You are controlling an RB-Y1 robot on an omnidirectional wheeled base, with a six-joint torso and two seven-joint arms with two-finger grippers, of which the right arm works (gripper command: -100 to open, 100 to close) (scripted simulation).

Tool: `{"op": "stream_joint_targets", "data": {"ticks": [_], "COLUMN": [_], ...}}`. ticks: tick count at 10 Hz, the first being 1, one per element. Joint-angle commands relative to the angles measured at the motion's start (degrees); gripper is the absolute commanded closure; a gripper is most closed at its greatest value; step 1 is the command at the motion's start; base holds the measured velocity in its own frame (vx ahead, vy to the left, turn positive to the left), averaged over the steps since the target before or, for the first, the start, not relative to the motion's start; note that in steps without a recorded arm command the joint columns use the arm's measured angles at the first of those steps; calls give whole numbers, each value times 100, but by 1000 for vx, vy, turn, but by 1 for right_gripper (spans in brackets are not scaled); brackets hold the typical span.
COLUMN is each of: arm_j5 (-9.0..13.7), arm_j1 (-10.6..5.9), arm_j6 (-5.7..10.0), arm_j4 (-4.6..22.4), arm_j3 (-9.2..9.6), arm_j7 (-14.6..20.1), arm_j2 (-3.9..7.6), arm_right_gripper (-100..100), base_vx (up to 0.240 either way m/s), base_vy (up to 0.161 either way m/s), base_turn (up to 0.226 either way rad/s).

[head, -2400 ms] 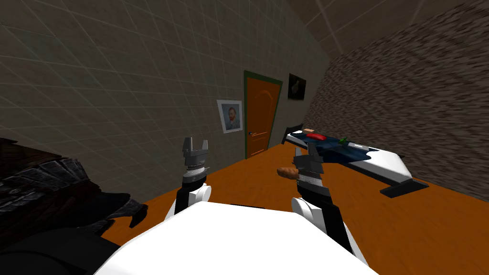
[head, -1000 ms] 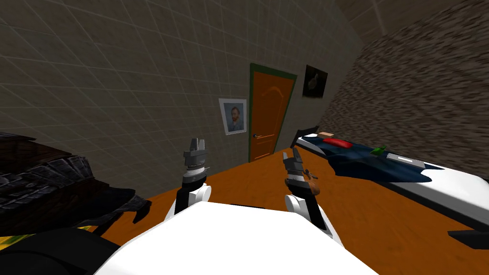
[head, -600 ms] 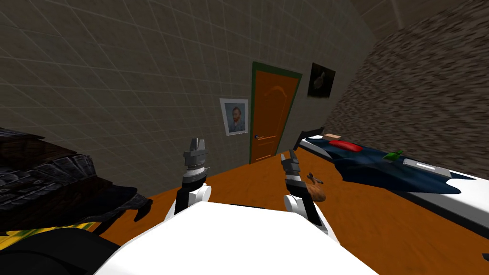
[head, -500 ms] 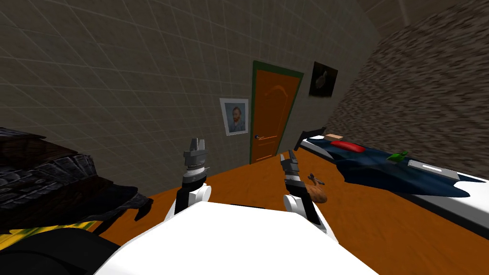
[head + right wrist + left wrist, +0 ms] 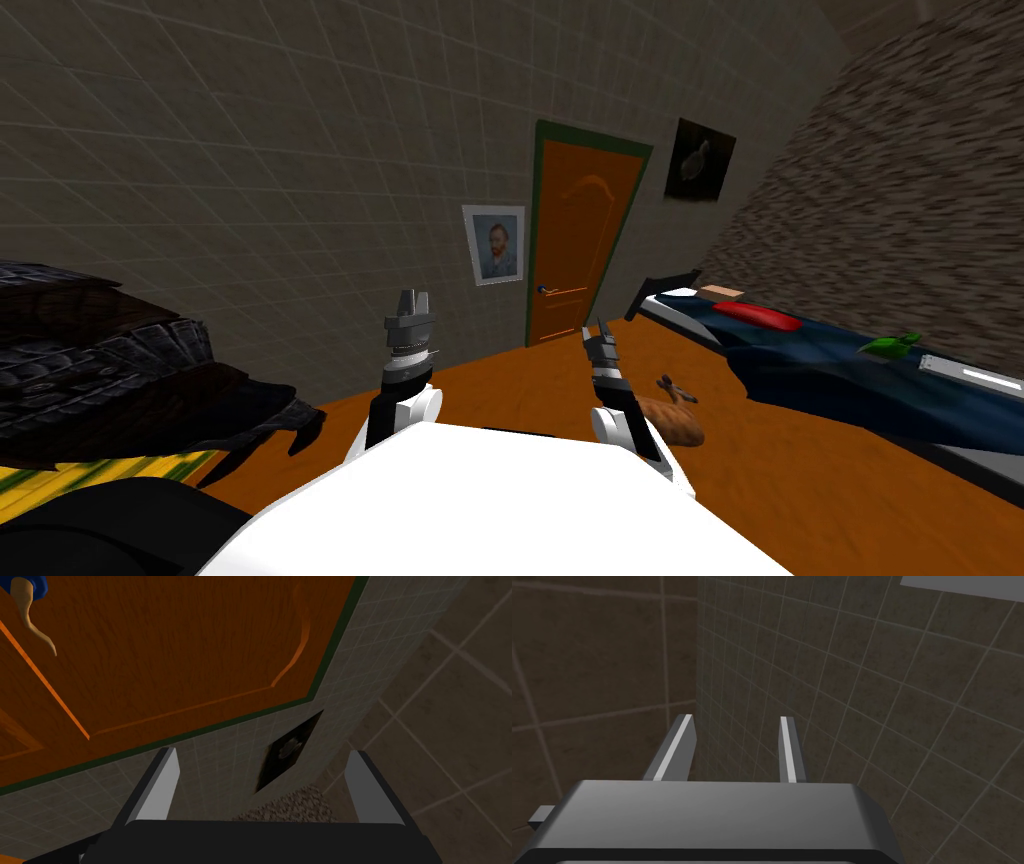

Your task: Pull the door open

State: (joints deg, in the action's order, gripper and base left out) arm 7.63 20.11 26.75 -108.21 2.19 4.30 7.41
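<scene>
1. One orange panelled door [image 5: 580, 255], green-framed, is standing shut in the far wall, well apart from me: reaching now is risking a miss.
2. Brown floor lump [image 5: 675, 422] beside the right arm is risking a snag.
3. Right gripper [image 5: 594, 335] and left gripper [image 5: 409, 298]: fingers are standing apart, empty.
4. Small dark handle [image 5: 543, 291] is inviting slips.

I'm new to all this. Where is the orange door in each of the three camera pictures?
Head view: the orange door stands shut far ahead, between a portrait and a dark picture.
Left wrist view: not in it.
Right wrist view: the orange door spreads wide beyond the right gripper, whose jaws stand open.
Shared landmark: the dark picture beside the door's green frame.
</scene>
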Motion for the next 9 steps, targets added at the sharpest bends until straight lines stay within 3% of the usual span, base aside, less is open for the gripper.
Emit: {"op": "stream_joint_targets", "data": {"ticks": [1,9], "arm_j5": [24,186], "arm_j1": [-57,-473], "arm_j6": [39,308], "arm_j4": [185,1338], "arm_j3": [43,181], "arm_j7": [35,261], "arm_j2": [46,348], "arm_right_gripper": [-100,-100], "base_vx": [101,90], "base_vy": [-43,-44], "base_turn": [96,92]}}
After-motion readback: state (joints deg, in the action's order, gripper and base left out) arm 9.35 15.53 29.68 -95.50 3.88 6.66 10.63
